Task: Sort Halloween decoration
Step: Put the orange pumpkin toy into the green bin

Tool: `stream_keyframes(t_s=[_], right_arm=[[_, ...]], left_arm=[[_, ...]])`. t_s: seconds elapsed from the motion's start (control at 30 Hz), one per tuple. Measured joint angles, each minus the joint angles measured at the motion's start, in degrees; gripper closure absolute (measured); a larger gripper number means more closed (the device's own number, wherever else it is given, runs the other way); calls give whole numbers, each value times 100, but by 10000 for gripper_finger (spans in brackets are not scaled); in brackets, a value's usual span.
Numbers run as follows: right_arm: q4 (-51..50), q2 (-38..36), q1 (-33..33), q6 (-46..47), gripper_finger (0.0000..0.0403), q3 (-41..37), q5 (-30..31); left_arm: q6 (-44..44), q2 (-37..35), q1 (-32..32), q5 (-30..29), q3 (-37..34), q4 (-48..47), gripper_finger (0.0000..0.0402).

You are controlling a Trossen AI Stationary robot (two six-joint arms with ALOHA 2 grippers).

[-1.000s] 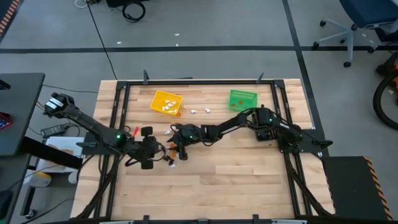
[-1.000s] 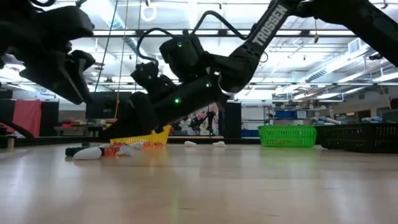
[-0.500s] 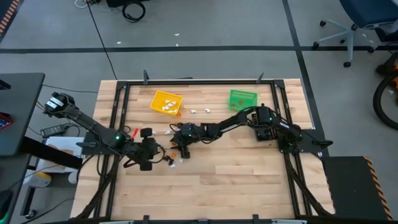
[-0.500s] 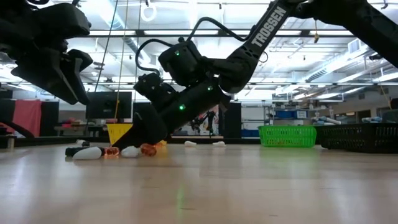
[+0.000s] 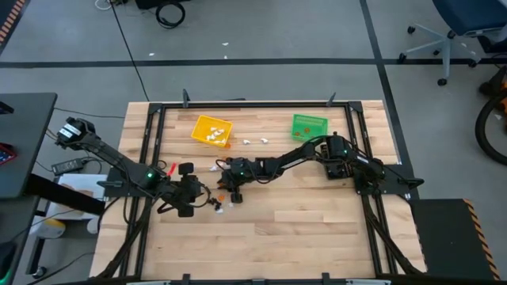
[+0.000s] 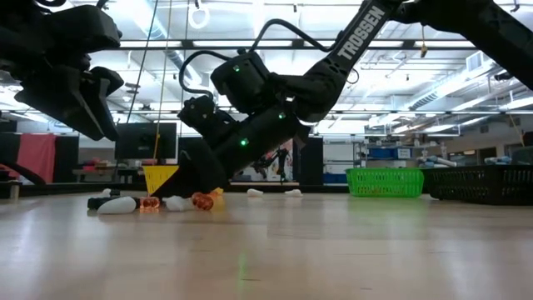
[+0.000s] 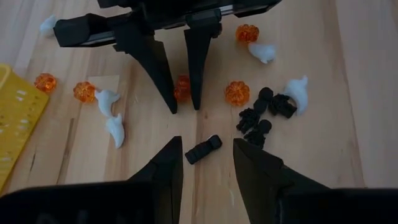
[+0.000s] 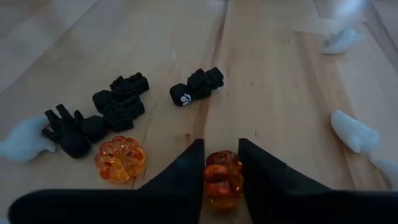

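The table [image 5: 317, 229] is pale, light-brown wood with straight plank seams, edged by a black frame. Near its far edge stand a yellow bin [image 5: 211, 131] holding white pieces and a green bin [image 5: 309, 125] with an orange speck inside. Both arms are black. Scattered trinkets are translucent orange pumpkins [image 8: 120, 158], white ghosts [image 7: 114, 129] and black skeletons [image 8: 121, 99]. The right end effector [image 8: 221, 175], black-fingered, closes on an orange pumpkin [image 8: 222, 177]. The left end effector [image 7: 205, 167] is black too.

Bright overhead light; soft bg blur
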Motion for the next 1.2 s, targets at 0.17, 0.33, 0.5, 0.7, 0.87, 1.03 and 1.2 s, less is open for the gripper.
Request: stream_keyframes(t_s=[0.17,0.33,0.5,0.7,0.87,1.03,1.2], right_arm=[[-100,-47,3,-4,319,-4,7],[-515,-232,2,-92,320,-13,132],[-1263,-536,-4,-266,320,-26,532],[-2492,-1041,-25,-363,320,-35,1628],[-3720,-1529,-75,-233,320,-35,2864],[-4703,-1910,-258,91,320,-26,3861],[-5651,-2098,-546,627,320,-24,4392]], left_arm=[[-6,0,0,0,0,0,285],[-6,0,0,0,0,-1,285],[-6,0,0,-2,0,2,285],[-45,0,0,-2,0,4,285],[-45,0,0,-2,0,7,285],[-45,0,0,-2,0,7,285],[-45,0,0,-2,0,7,285]])
